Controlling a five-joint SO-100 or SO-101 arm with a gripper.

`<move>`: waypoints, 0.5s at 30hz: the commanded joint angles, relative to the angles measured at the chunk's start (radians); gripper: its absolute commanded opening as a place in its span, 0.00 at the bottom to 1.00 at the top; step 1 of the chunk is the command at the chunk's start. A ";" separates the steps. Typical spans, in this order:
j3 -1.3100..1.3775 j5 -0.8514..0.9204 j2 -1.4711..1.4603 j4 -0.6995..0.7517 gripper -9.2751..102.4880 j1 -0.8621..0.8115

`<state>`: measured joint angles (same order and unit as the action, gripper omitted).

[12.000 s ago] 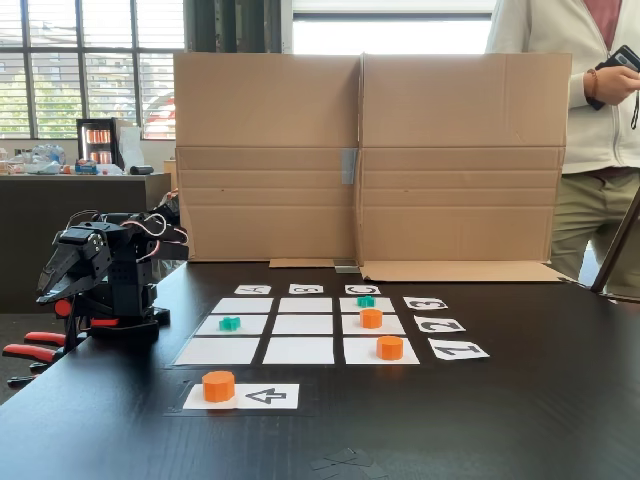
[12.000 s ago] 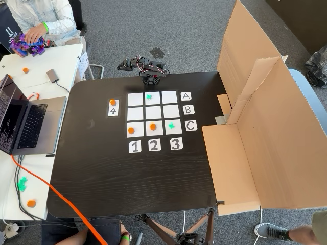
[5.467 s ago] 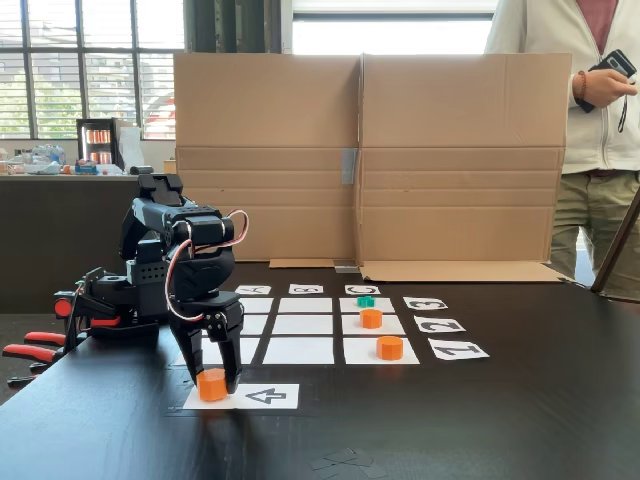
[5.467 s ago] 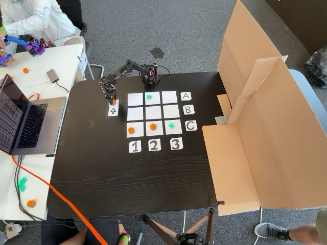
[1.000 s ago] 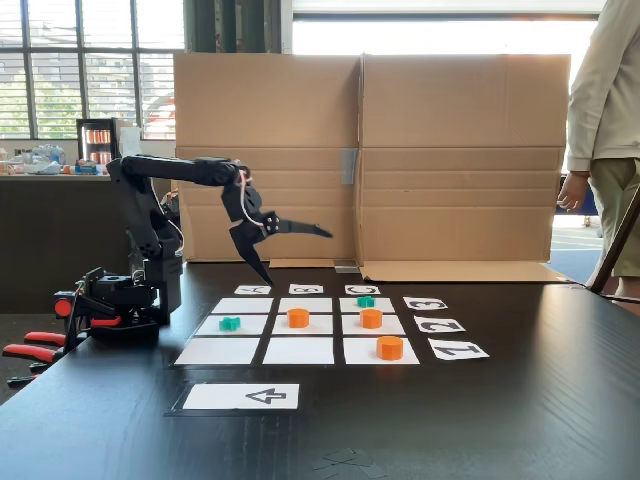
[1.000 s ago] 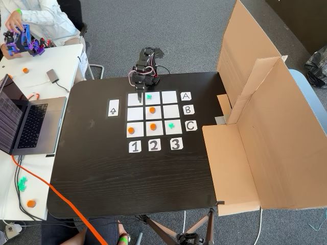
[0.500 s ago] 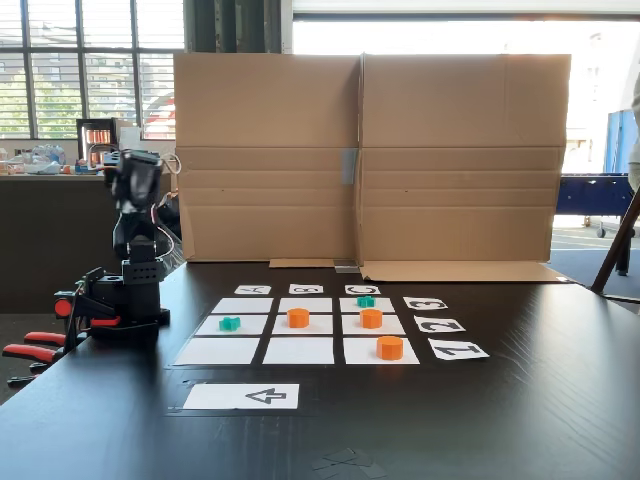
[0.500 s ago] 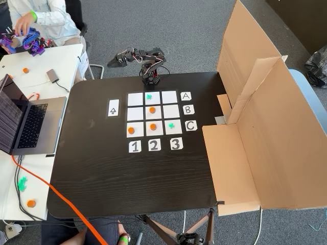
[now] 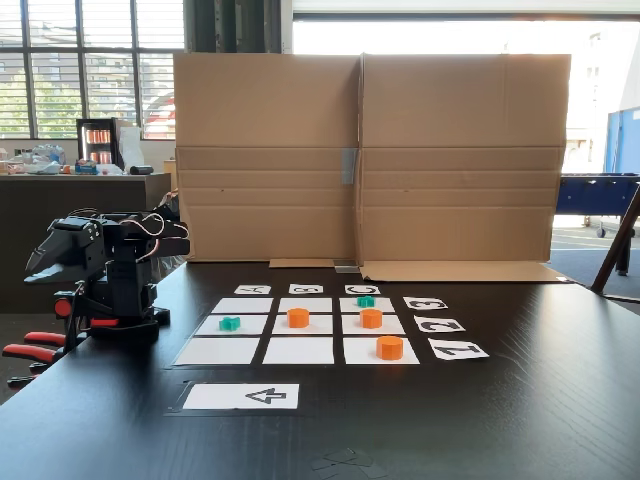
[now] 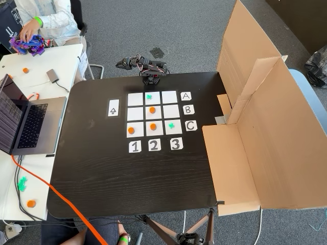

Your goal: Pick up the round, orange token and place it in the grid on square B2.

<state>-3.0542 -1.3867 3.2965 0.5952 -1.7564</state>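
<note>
Three orange tokens sit in the grid (image 10: pixel 136 99): the round, orange token (image 9: pixel 298 317) rests on square B2 (image 10: pixel 152 114), the centre of nine white rectangles, and two more (image 9: pixel 371 318) (image 9: pixel 390 347) lie on the C row. Two teal tokens (image 9: pixel 230 323) (image 9: pixel 366 301) occupy other squares. Six lettered and numbered cards edge the grid, and one arrow card (image 9: pixel 242 396) lies bare on the dark tabletop (image 10: pixel 127 173). The arm is folded at the tabletop's edge; whether its hand (image 9: pixel 42 262) is open or closed cannot be told.

Office or demo space: laptop (image 10: pixel 23 124), grey carpet (image 10: pixel 189 30), big windows (image 9: pixel 70 60)
</note>
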 commanded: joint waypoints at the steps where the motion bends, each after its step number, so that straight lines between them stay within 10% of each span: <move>1: -0.005 0.011 0.031 0.041 0.08 -0.083; 15: -0.005 0.011 0.031 0.086 0.09 -0.078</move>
<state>-3.0542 -1.3867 3.3180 0.6796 -1.7564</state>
